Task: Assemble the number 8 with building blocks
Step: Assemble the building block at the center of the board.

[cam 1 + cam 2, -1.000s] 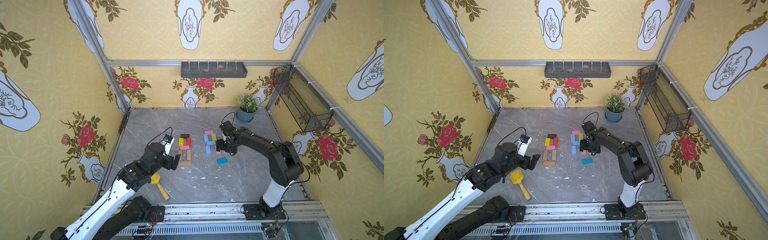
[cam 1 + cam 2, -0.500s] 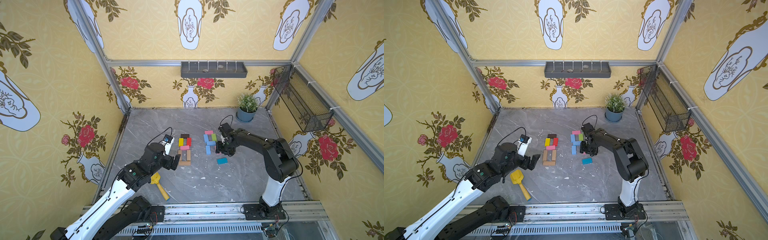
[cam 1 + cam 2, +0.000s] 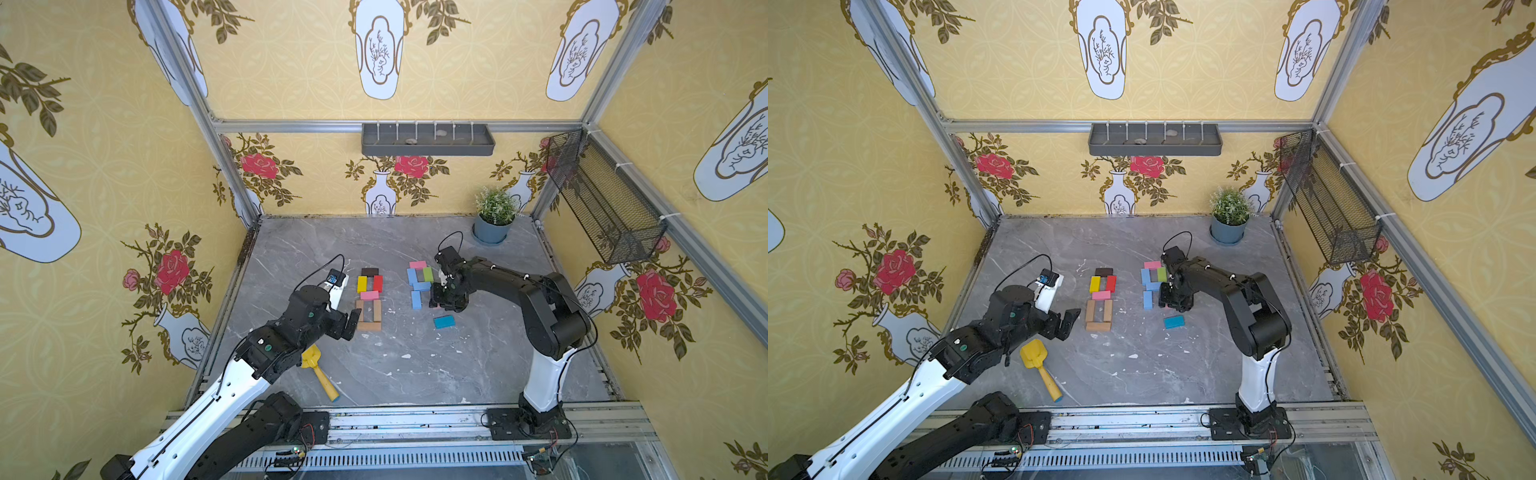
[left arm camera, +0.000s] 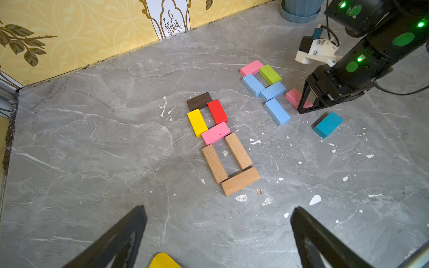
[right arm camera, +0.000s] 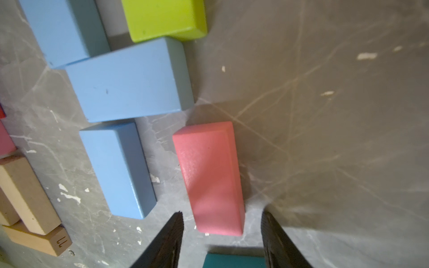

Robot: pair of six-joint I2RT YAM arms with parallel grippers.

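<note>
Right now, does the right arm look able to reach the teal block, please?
Probably yes: the teal block lies alone just beside the right gripper, whose jaws straddle a pink block; nothing stands between them.

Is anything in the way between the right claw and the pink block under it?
No, nothing visible. The right gripper straddles the pink block with open jaws, with a gap of bare table on each side. The nearest light blue block lies outside the jaws.

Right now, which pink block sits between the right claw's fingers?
The loose pink block flanked by the right gripper, touching no other block. The middle pink block and the far pink block abut neighbours.
</note>
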